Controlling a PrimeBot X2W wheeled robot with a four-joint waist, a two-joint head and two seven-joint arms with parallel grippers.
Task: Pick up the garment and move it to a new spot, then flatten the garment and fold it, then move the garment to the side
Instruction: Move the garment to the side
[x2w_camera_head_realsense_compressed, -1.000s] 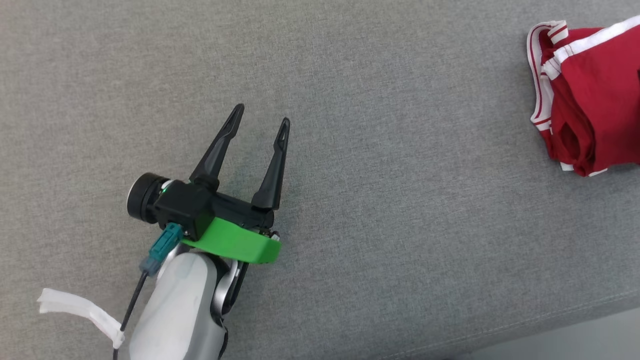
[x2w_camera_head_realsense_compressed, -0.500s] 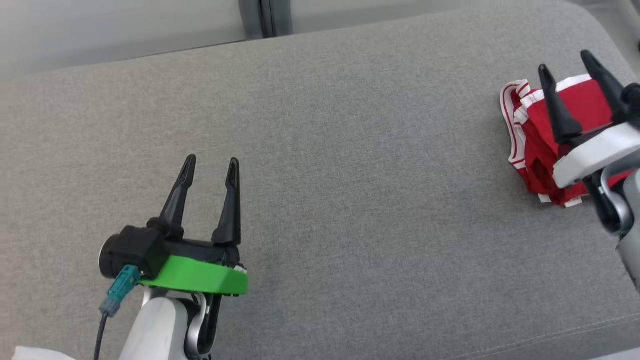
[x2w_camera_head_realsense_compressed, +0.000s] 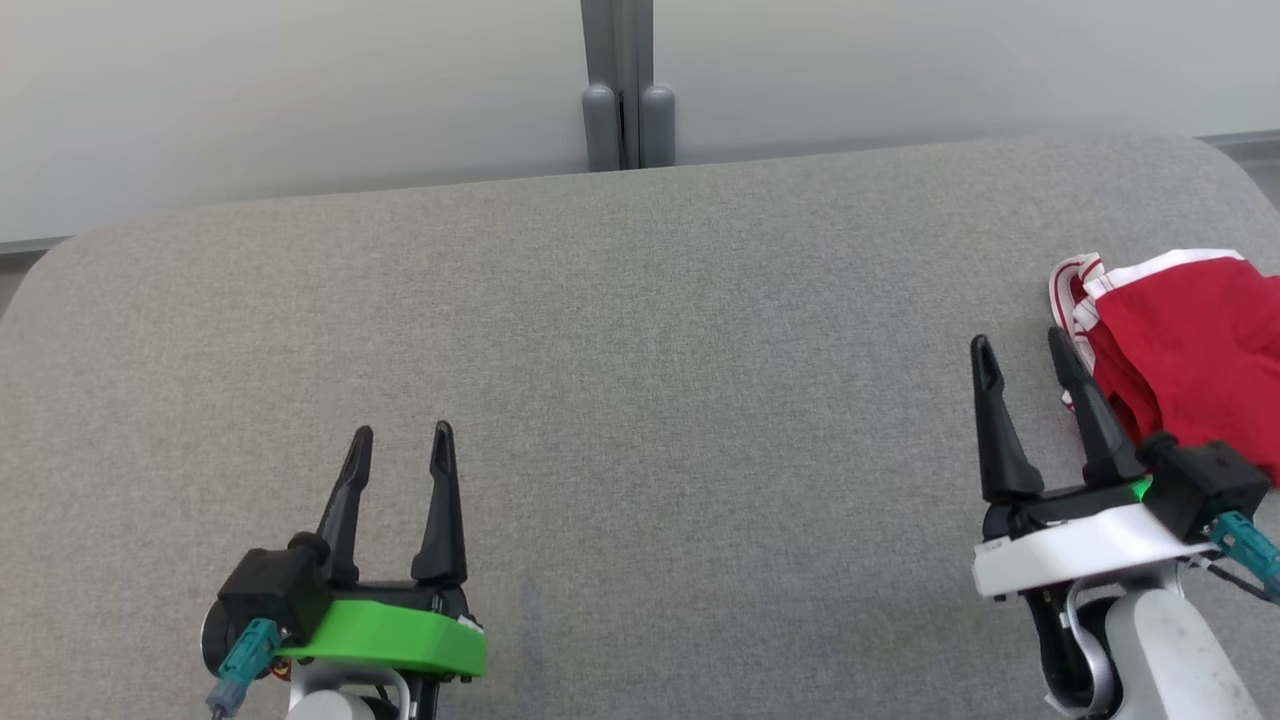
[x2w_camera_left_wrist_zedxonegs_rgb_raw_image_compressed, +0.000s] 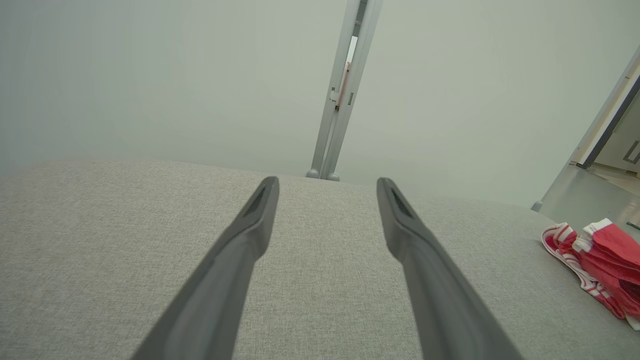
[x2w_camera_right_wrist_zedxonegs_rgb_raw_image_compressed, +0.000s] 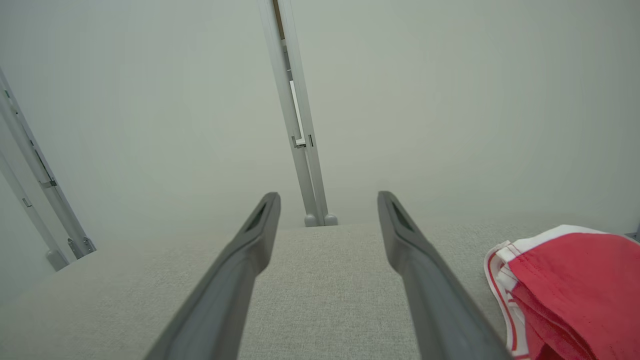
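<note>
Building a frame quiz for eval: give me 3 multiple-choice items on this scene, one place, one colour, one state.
1. Where does the garment lie on the grey cushion?
A) far left
B) centre
C) far right, beside the right gripper

2. What colour is the garment?
A) red with white trim
B) blue with yellow trim
C) plain black

3. What state is the left gripper in?
A) shut on the garment
B) open, holding nothing
C) shut on a cup

1 C: it lies at the head view's right edge.
2 A: red cloth, white bands.
3 B: its jaws stand apart over bare cushion.
</note>
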